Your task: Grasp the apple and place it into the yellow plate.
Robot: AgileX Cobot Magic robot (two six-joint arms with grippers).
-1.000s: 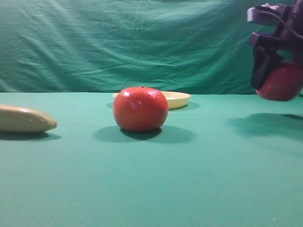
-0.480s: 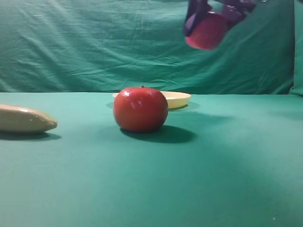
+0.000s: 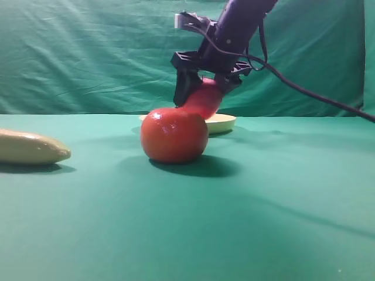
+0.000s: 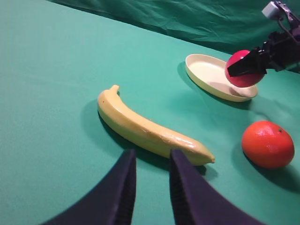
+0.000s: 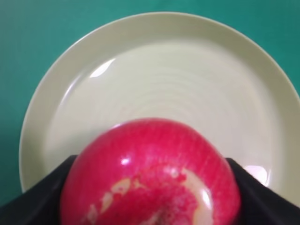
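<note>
The dark red apple [image 3: 205, 100] hangs between the fingers of my right gripper [image 3: 205, 88], which is shut on it. It hovers just over the pale yellow plate [image 3: 221, 122], behind the orange-red fruit. Looking down from the right wrist, the apple [image 5: 150, 173] fills the lower middle, dark fingers hug both its sides, and the plate [image 5: 164, 70] lies right beneath. The left wrist view shows the apple [image 4: 243, 70] over the plate's [image 4: 211, 75] right end. My left gripper [image 4: 152, 183] stays low near the banana, its fingers slightly apart with nothing between them.
An orange-red round fruit [image 3: 174, 134] sits in front of the plate, close below the right gripper. A yellow banana [image 3: 29, 147] lies at the left, just ahead of my left fingers [image 4: 124, 192]. Green cloth covers the table and the back wall.
My right gripper carried the apple from the far right, up and leftward, then down to just over the yellow plate. The fruit, banana and plate have not moved.
</note>
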